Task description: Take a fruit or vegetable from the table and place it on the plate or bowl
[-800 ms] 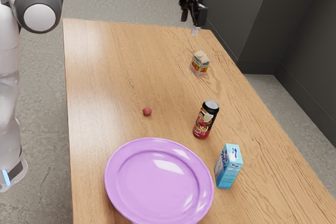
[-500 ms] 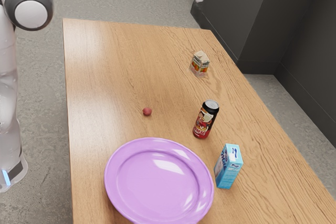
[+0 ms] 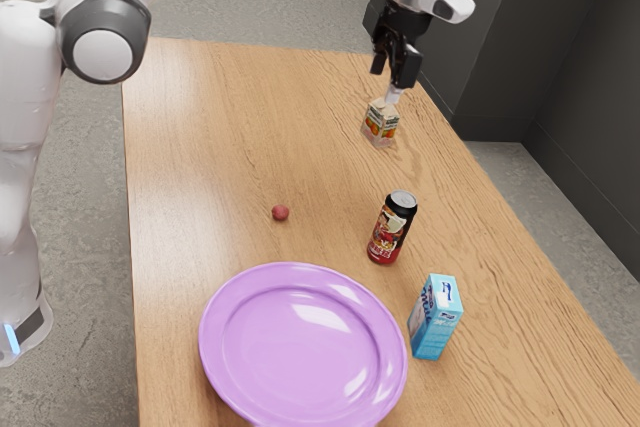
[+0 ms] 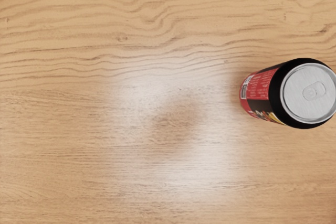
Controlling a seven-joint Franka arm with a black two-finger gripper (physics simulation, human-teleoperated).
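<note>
The big light wooden table (image 3: 220, 127) holds everything. The white robot arm (image 3: 100, 27) reaches over it from the exterior view's left. The round purple plate (image 3: 300, 347) lies flat at the near end with nothing on it, so I think it is waiting for the food. A blue and white carton (image 3: 435, 317) stands just beside the plate. A red and black drink can (image 3: 391, 228) stands upright a bit farther up. A small orange and white carton (image 3: 381, 121) stands near the far end. The black gripper (image 3: 392, 87) hangs right above that little carton, pointing down. I cannot tell if it is wide or narrow. The tiny round red fruit (image 3: 280, 212) sits alone on the bare wood, between the plate and the far end and well apart from the gripper. Nothing stands close to it, so it should be easy to grab from above. I think the arm must go over there first.
</note>
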